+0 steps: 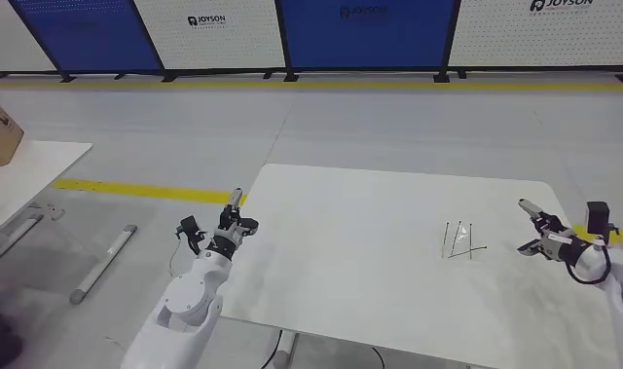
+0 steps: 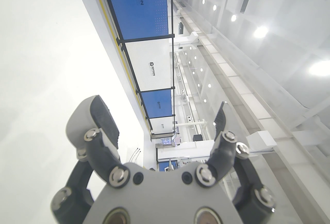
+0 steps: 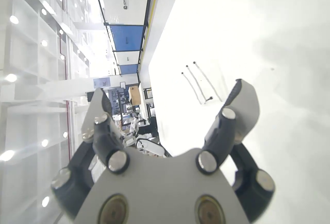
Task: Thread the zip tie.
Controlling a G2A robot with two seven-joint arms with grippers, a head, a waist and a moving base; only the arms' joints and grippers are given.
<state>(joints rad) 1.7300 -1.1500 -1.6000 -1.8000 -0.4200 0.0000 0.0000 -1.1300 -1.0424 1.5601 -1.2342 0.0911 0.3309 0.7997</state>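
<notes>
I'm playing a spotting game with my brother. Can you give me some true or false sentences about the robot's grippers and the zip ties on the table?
1. The zip ties lie on the white table. True.
2. The left gripper is holding a zip tie. False: it is open and has nothing between its fingers.
3. The right gripper is open. True.
4. The zip ties lie closer to the left gripper than to the right gripper. False: they lie near the right gripper's side of the table, far from the left gripper.
</notes>
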